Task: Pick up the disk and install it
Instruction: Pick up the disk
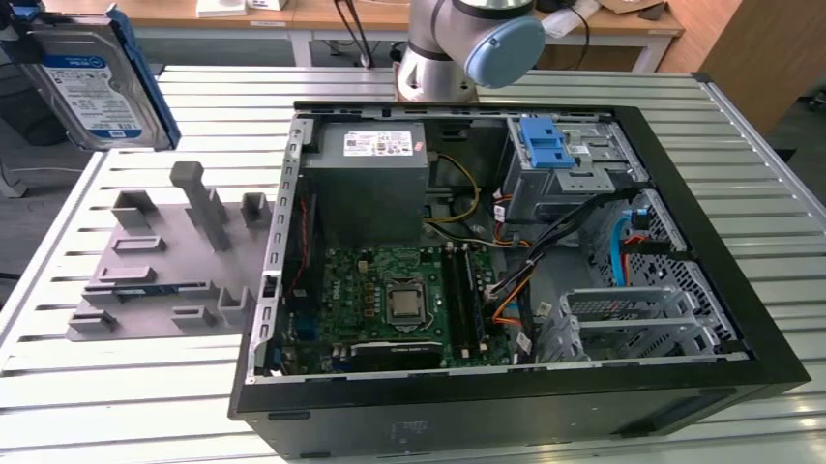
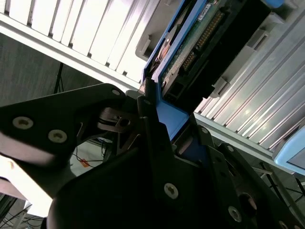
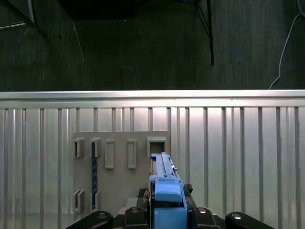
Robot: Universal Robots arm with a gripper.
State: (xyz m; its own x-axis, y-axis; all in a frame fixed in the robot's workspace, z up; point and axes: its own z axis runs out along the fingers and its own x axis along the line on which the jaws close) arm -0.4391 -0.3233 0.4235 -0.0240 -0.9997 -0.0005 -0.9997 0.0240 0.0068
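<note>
The disk (image 1: 93, 85), silver with a white-and-blue label in a blue carrier frame, hangs in the air at the exterior view's far left, above the table edge and the grey holder plate (image 1: 162, 266). In the first wrist view the disk (image 3: 164, 174) shows edge-on, over the grey holder plate (image 3: 121, 164) below it. My gripper (image 3: 167, 205) is shut on the carrier's end. In the second wrist view the black fingers (image 2: 148, 121) clamp the blue frame, and the disk's green circuit board (image 2: 198, 33) faces the camera.
An open computer case (image 1: 722, 319) lies on the slatted table (image 1: 130, 396). Inside are a grey power-supply box (image 1: 368, 184), a motherboard (image 1: 400, 300), a metal bay with a blue latch (image 1: 548, 145), and a metal cage (image 1: 633, 319). The arm's base (image 1: 452, 48) stands behind.
</note>
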